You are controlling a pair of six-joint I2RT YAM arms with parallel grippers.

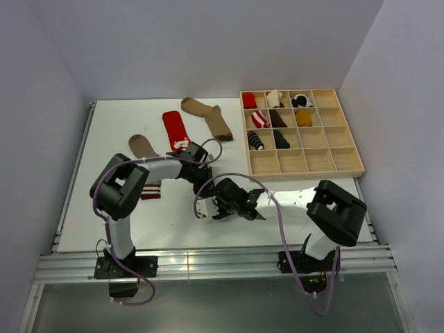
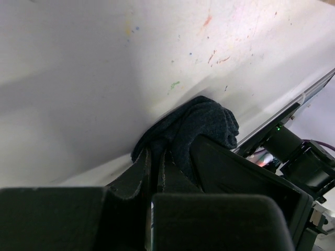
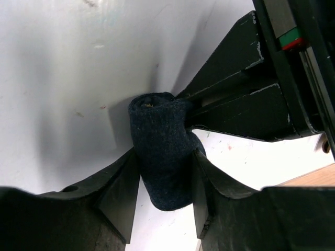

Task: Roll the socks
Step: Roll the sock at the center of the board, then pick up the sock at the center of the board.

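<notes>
A navy sock (image 3: 159,141), rolled into a stubby bundle, stands on the white table between my two grippers. My right gripper (image 3: 165,172) is closing on its sides. My left gripper (image 2: 155,151) is shut on a fold of the same sock (image 2: 204,123) from the other side. In the top view both grippers meet near the table's middle, left (image 1: 202,179) and right (image 1: 220,201), and hide the sock. A red sock (image 1: 175,130), a brown sock (image 1: 208,116) and a tan sock (image 1: 142,146) with a striped cuff lie flat at the back left.
A wooden compartment tray (image 1: 333,163) stands at the back right, with several rolled socks in its upper left cells. The table's metal front rail (image 1: 208,260) runs along its near edge. Walls close in on both sides.
</notes>
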